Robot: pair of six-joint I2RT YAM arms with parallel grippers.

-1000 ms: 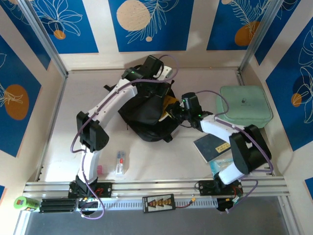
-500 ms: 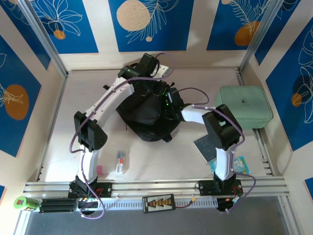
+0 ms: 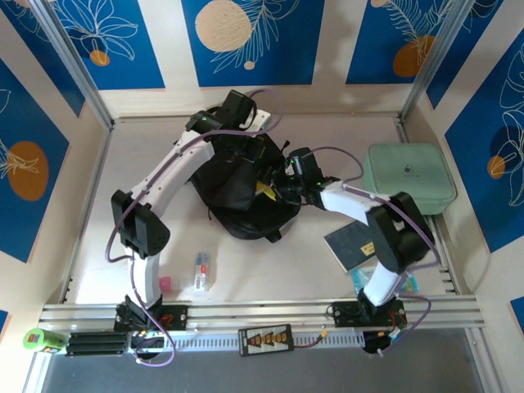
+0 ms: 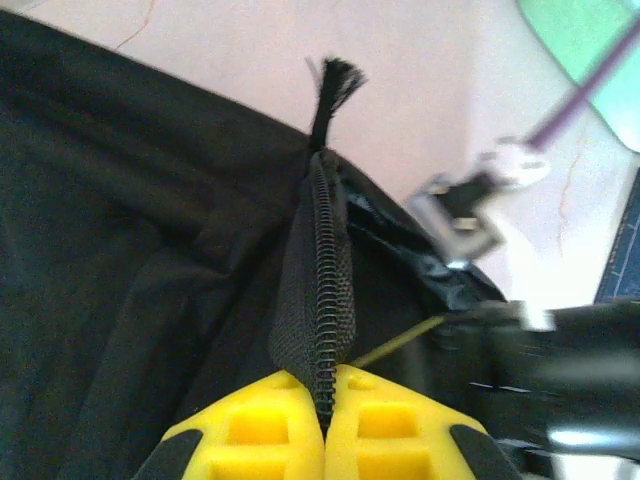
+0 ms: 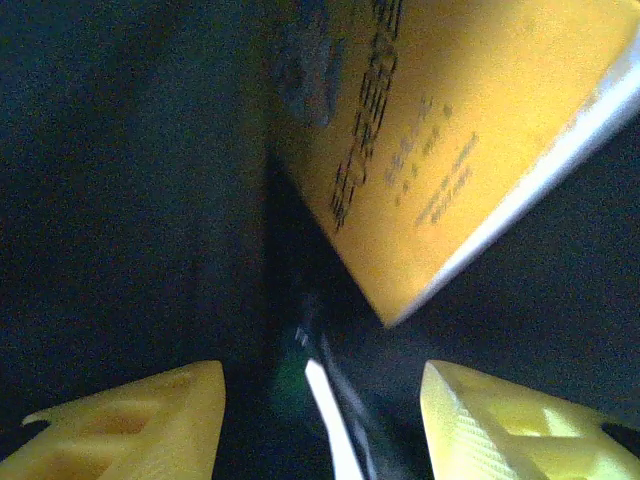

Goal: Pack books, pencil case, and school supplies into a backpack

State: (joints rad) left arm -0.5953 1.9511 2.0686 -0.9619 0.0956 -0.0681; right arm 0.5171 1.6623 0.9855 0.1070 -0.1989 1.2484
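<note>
The backpack (image 3: 246, 196) is mid-packing: the left pincer (image 4: 325, 405) pinches its zipper edge (image 4: 325, 290), and the right pincer (image 5: 320, 400) stands spread inside, the yellow book (image 5: 450, 130) loose ahead. The next move is probably to withdraw for the dark blue book (image 3: 354, 246).

A: Non-task stuff, quick?
B: Pale table (image 3: 98, 229). Blue leaf-print wall panels (image 3: 246, 41) from nine through twelve to three.
A: Frame?
B: Slanted metal post (image 3: 74, 70) at eleven, second post (image 3: 434, 57) at one. Slotted aluminium rail (image 3: 262, 312) across six.
A: Anything by the rail?
B: Black plate (image 3: 265, 338) with orange marks at six, just beyond the rail's near edge. Green object (image 3: 42, 338) at seven, can't tell what.
</note>
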